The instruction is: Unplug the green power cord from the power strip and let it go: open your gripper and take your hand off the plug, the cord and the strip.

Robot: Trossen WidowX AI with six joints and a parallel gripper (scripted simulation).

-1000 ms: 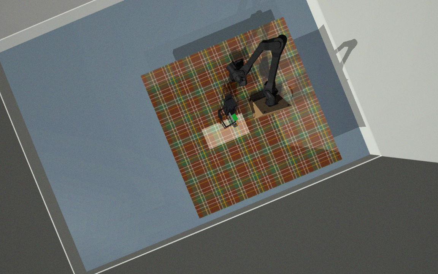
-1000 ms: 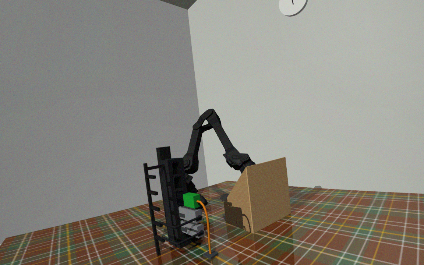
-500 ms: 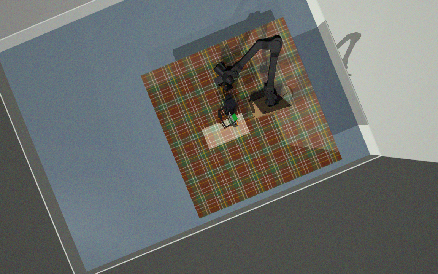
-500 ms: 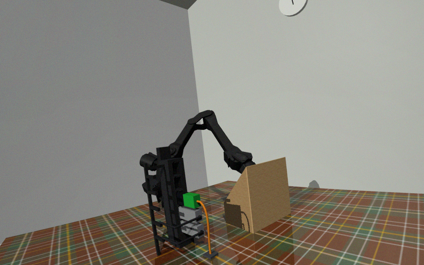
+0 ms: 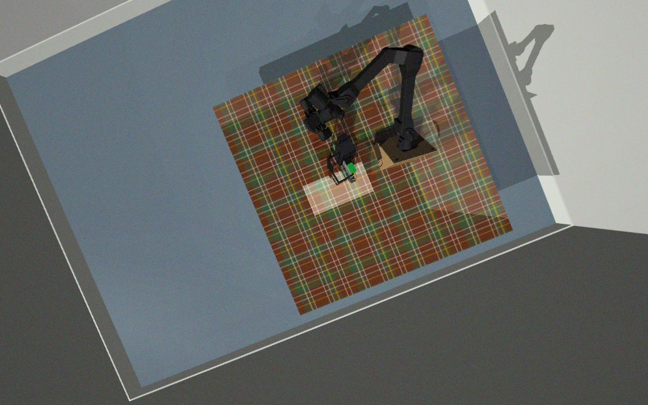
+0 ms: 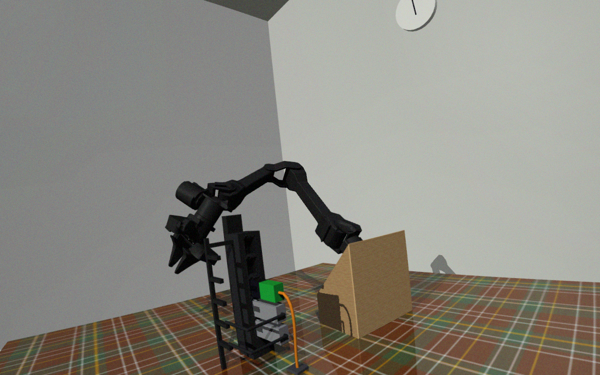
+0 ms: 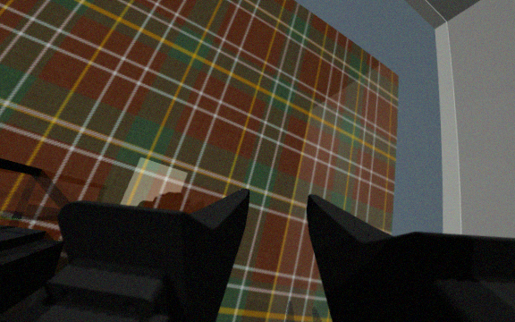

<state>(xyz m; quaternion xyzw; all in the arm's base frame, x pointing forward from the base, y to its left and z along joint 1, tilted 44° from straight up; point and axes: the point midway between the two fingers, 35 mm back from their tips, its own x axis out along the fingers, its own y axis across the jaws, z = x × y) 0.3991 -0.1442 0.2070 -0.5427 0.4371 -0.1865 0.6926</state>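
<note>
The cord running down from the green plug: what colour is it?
Orange; the cord shows best in the exterior view.

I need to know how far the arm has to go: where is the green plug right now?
In the exterior view the green plug is seated in the upright black power strip, above two grey plugs; the gripper hangs empty up and left of it.
</note>
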